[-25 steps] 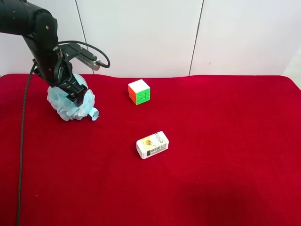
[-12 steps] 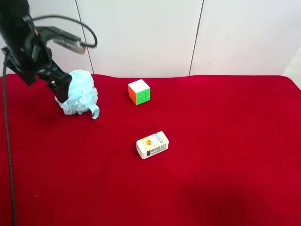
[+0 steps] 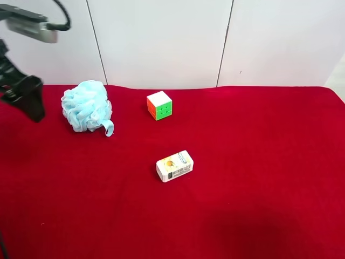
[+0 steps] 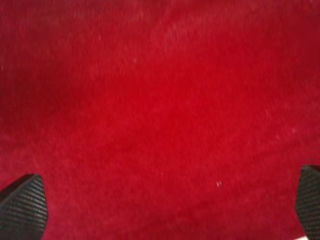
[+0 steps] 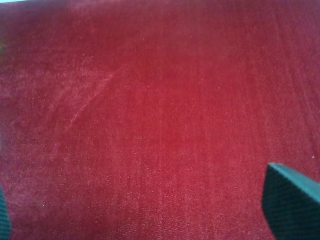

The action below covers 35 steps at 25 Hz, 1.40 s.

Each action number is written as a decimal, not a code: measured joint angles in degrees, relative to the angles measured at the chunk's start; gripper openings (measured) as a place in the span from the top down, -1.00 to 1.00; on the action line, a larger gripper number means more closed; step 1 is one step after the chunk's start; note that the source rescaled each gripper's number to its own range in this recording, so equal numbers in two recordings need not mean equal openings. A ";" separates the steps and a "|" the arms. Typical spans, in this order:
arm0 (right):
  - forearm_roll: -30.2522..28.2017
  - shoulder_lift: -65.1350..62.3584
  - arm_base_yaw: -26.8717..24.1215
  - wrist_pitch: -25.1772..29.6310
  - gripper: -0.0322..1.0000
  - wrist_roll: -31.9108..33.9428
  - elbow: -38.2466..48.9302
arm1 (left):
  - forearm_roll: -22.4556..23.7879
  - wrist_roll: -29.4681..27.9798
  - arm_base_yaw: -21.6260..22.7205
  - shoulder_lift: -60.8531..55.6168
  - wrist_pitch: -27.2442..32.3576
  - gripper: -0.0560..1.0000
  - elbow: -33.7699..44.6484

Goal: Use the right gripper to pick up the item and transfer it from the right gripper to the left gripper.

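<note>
The item, a fluffy light-blue bath pouf (image 3: 86, 106) with a blue ribbon loop, rests on the red cloth (image 3: 242, 162) at the exterior high view's left, free of any gripper. The arm at the exterior high view's left, with a grey part (image 3: 32, 28) and a black cable, holds its black gripper (image 3: 29, 102) beside the pouf, apart from it. The left wrist view shows my left gripper (image 4: 165, 202) open and empty over bare red cloth. The right wrist view shows my right gripper (image 5: 147, 210) open and empty over red cloth. The pouf is in neither wrist view.
A multicoloured puzzle cube (image 3: 159, 105) stands on the cloth to the right of the pouf. A small white printed carton (image 3: 174, 165) lies nearer the middle. A white panelled wall (image 3: 215, 38) runs behind the table.
The arm at the exterior high view's left let go of the pouf and drew back up and to the left. The pouf now rests alone on the cloth.
</note>
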 joint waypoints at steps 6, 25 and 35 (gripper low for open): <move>0.00 0.00 0.00 0.00 -1.00 0.00 0.00 | -2.13 -0.06 0.00 -13.59 -0.59 -1.00 7.82; 0.00 0.00 0.00 0.00 -1.00 0.00 0.00 | -8.06 -3.47 4.73 -49.58 -7.64 -1.00 33.08; 0.00 0.00 0.00 0.00 -1.00 0.00 0.00 | -8.06 -3.69 14.02 -71.37 -7.91 -1.00 37.07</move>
